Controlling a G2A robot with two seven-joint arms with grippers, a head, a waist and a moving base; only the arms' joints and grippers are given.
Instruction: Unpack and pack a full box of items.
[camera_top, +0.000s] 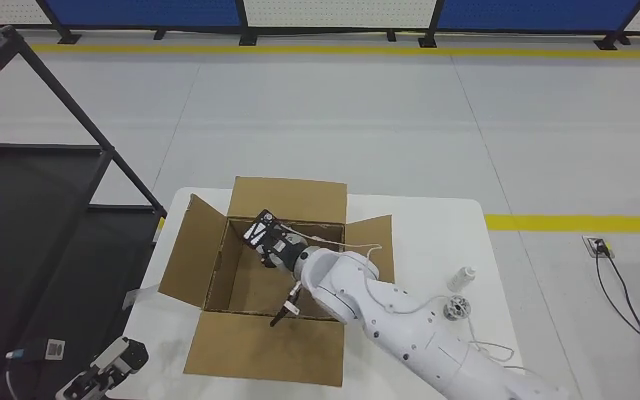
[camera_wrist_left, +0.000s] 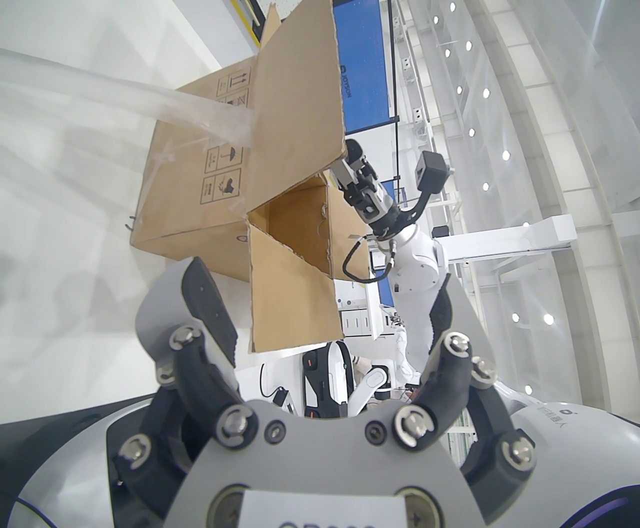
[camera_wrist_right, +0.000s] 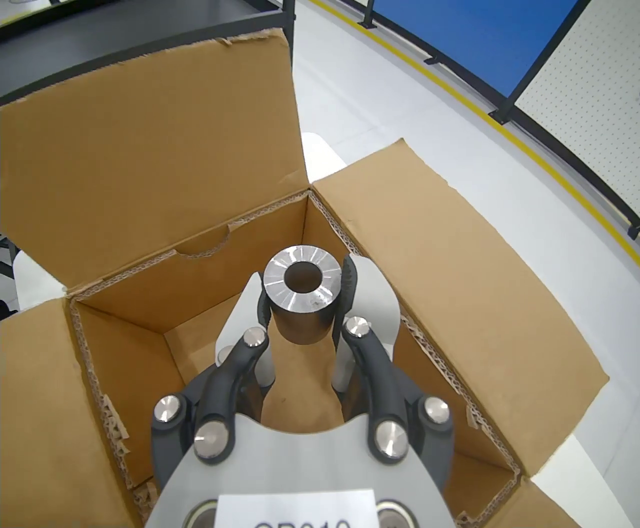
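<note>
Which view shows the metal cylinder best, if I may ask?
The right wrist view: the metal cylinder is close up, clamped in the right gripper above the box. The top and left wrist views show that gripper small, the cylinder indistinct.

A white tabletop (camera_top: 430, 215) is carrying an open cardboard box (camera_top: 265, 352), which is sitting toward its left side with its flaps spreading outward. Well apart from the box, near the right edge, a small clear bottle (camera_top: 461, 278) is sitting, with a small round metal part (camera_top: 457, 308) lying just beside it.
</note>
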